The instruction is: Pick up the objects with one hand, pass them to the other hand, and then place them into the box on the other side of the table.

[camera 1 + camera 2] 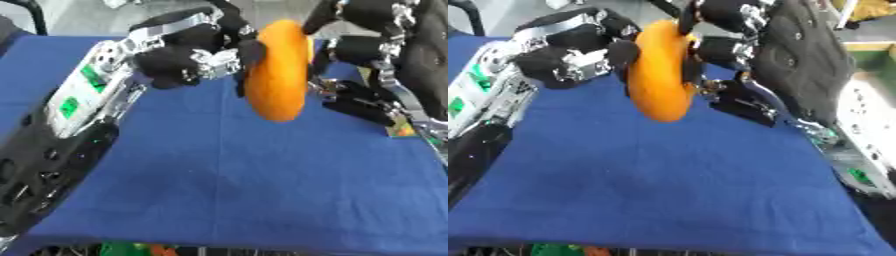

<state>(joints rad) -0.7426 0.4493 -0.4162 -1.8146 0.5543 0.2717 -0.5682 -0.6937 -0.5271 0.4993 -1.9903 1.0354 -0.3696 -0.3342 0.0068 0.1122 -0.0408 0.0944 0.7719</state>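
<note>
Blue cloth-covered table (pixel 245 190), bare across its near part. Above its far middle, left hand (pixel 188 55) with fingers curled round an orange oval object (pixel 278 70) held in mid-air. Right hand (pixel 737 47) pressed against the object's other side, fingers curled onto it. Box edge (pixel 875 55), green inside, cut off at far right; contents hidden.

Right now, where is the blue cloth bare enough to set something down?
The blue tablecloth lies bare across its whole near and middle stretch, bordered by the left forearm and the front edge. It is crowded at the far end, where the left hand and right hand meet around the orange oval object.
</note>
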